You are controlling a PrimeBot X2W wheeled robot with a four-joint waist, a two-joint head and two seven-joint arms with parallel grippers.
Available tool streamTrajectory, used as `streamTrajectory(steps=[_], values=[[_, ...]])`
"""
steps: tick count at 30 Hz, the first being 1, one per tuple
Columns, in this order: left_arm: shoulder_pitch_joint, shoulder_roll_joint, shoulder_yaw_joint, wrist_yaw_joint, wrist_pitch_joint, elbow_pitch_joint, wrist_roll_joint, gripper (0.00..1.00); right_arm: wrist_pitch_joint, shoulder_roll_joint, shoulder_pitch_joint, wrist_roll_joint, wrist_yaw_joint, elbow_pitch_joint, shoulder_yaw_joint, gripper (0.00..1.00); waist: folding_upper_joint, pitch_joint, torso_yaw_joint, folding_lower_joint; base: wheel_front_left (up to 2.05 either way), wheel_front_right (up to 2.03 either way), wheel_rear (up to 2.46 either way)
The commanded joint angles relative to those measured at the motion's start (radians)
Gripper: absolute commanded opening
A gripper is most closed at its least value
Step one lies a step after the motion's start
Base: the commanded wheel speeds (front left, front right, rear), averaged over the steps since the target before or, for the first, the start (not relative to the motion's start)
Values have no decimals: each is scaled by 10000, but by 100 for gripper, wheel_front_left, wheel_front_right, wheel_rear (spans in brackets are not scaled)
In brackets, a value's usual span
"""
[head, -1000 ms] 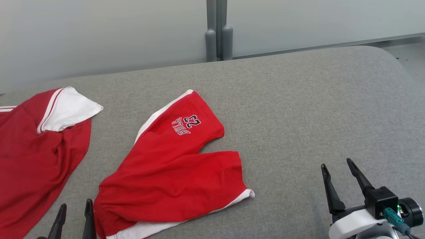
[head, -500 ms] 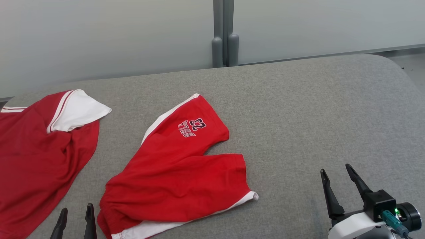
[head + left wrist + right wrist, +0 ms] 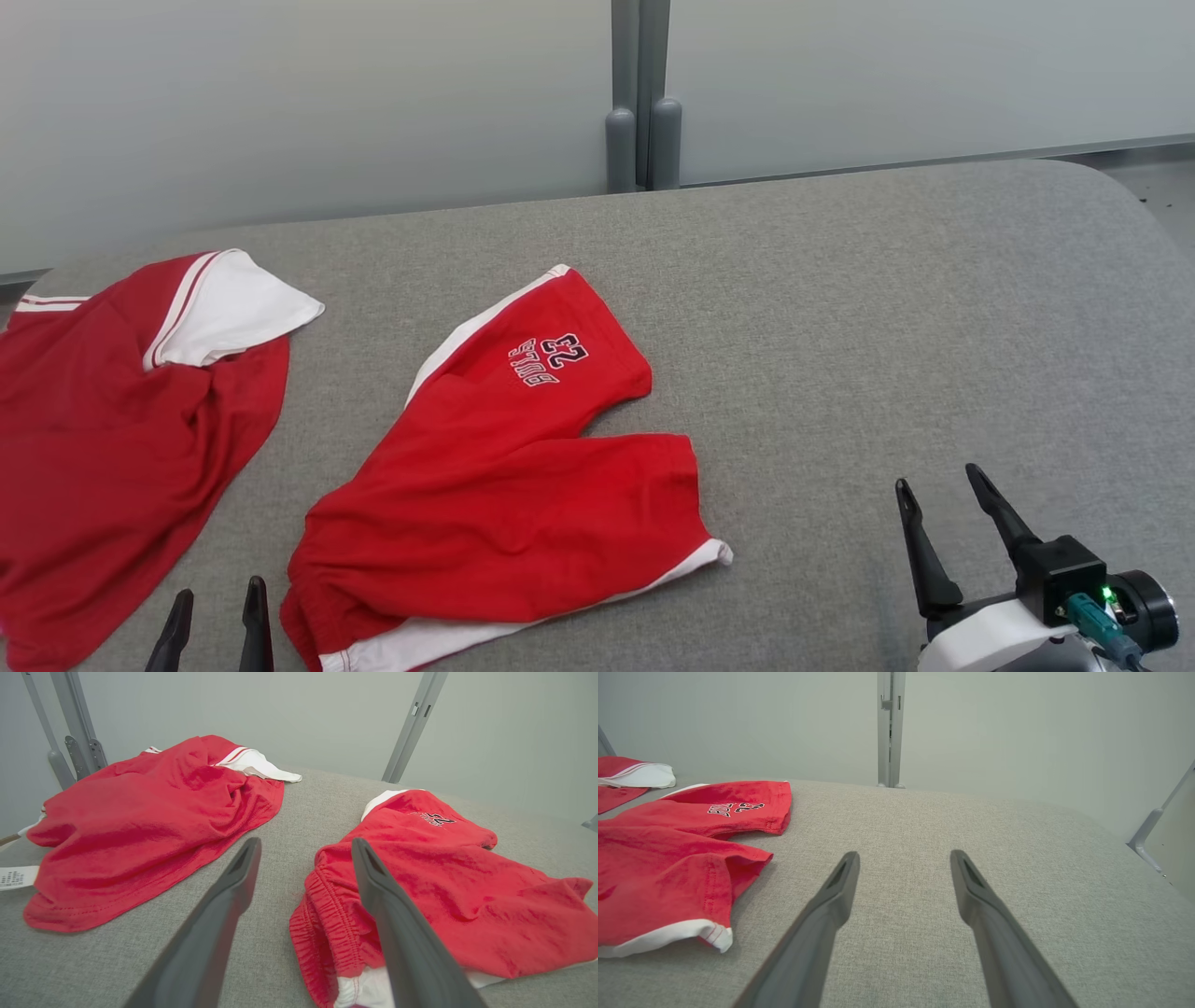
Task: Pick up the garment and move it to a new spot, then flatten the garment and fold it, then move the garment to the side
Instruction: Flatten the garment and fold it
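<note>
A grey fabric-covered counter seen from above, with a pale wall behind it. At your far left lies a crumpled red jersey top, one white sleeve folded over at its far edge. Just right of it, at the lower left, your left pincer hovers with its two dark fingers apart and nothing between them. In the left wrist view its right finger points across the gathered elastic waistband of the red shorts. The shorts lie near the middle of the counter, apart from the top. The waistband is toward you, the two legs splay away and to the right, and a "BULLS 23" print sits on the farther leg. These look like the garment you are meant to move. Expect thin, soft knit: light, limp, sure to sag and bunch when lifted, and likely to drag on the cloth surface rather than slide. The waistband is the thickest ridge and looks like the best place to pinch, ideally near its two ends. At the lower right, your right pincer also stands apart and empty over bare counter, well clear of the shorts' white hem corner.
</note>
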Motion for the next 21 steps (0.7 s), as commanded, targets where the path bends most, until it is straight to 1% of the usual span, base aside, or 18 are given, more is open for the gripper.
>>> streamTrajectory(steps=[1,5,7,9,11,15,18,21], values=[[131,51,-3,-31,-34,-24,31,100,-35,7,-6,34,1,10,37,100,22,3,7,0,0,0,0],[220,90,-113,-31,-33,109,-68,100,-35,-173,-199,371,1,71,862,100,22,27,17,0,0,0,0],[290,180,-408,-31,56,258,-149,100,-35,-415,-322,788,1,178,1545,100,22,58,27,0,0,0,0],[226,276,-540,-27,377,235,-391,100,-22,-780,-501,1258,1,383,2371,100,22,123,63,0,0,0,0],[217,405,-818,-19,976,34,-568,100,317,-1264,-833,1788,1,419,3298,100,22,221,121,0,0,0,0],[342,638,-1113,65,2550,-492,-898,100,1479,-2367,-1470,2822,1,155,4952,100,22,526,236,0,0,0,0],[423,765,-1348,228,3786,-922,-1125,100,2338,-3028,-2071,3438,1,30,5848,100,22,799,290,0,0,0,0],[415,822,-1372,469,4653,-1366,-1324,100,3011,-3436,-2672,3965,1,37,6530,100,22,1026,317,0,0,0,0]])
